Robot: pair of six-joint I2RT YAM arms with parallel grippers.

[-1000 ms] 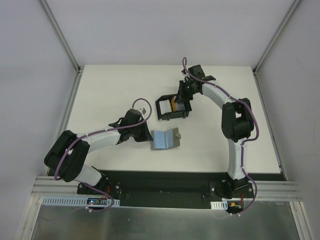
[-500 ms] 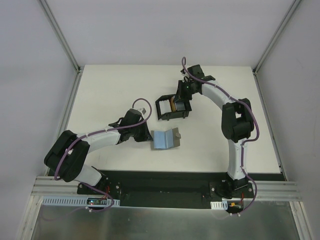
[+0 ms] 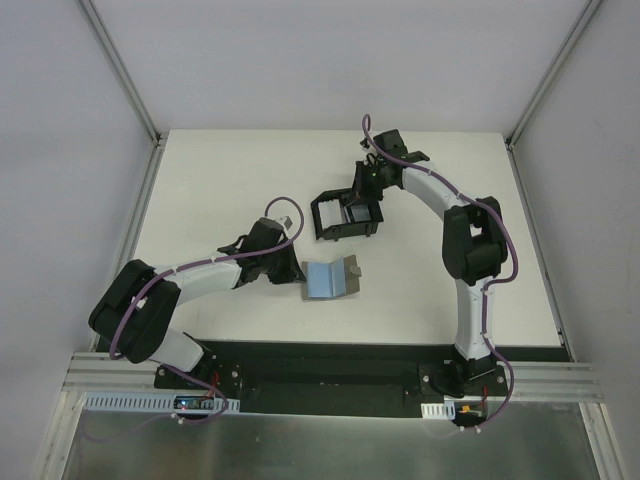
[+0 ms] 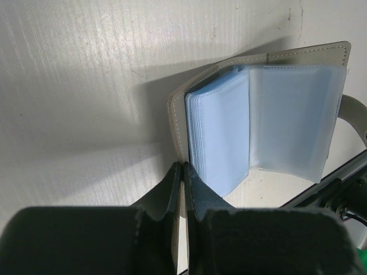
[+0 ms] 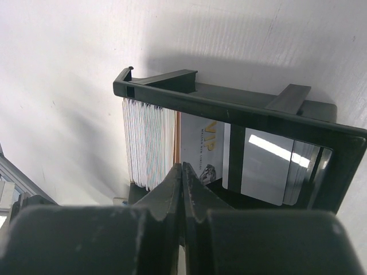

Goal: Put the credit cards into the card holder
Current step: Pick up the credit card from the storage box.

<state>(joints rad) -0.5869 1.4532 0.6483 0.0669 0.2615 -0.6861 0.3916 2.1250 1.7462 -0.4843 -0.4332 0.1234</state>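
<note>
Card holder (image 4: 287, 126) lies open on table (image 3: 200, 180), near centre, pale blue sleeves up. Left gripper (image 4: 182, 172) fully closed, pinching left edge of its grey cover. Black tray (image 5: 241, 112) just far of it, apart. Credit cards (image 5: 148, 143) stand on edge inside tray, packed at one end, a few loose ones beside. Right gripper (image 5: 182, 172) over tray, jaws together, tips at card stack; whether a card is pinched, cannot tell.
</note>
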